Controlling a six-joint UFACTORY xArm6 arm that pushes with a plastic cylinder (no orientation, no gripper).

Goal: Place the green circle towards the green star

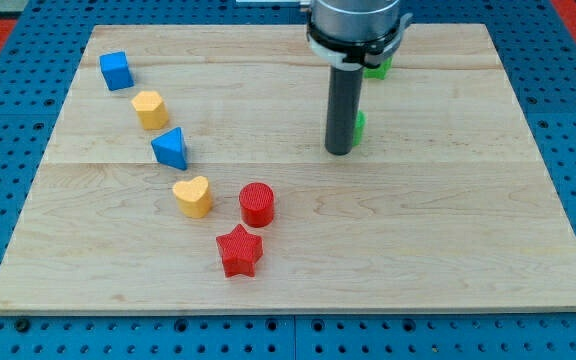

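My tip (339, 151) rests on the wooden board right of centre, in its upper half. A green block (358, 124) shows as a sliver just right of the rod, touching or nearly touching it; its shape is mostly hidden. A second green block (376, 69) sits above it near the view's top, partly hidden by the arm's body; its shape cannot be made out. I cannot tell which one is the circle and which the star.
On the left half a line of blocks runs down: a blue cube (116, 71), a yellow block (150, 109), a blue triangle (170, 149), a yellow heart (193, 196), a red cylinder (256, 204), a red star (239, 251).
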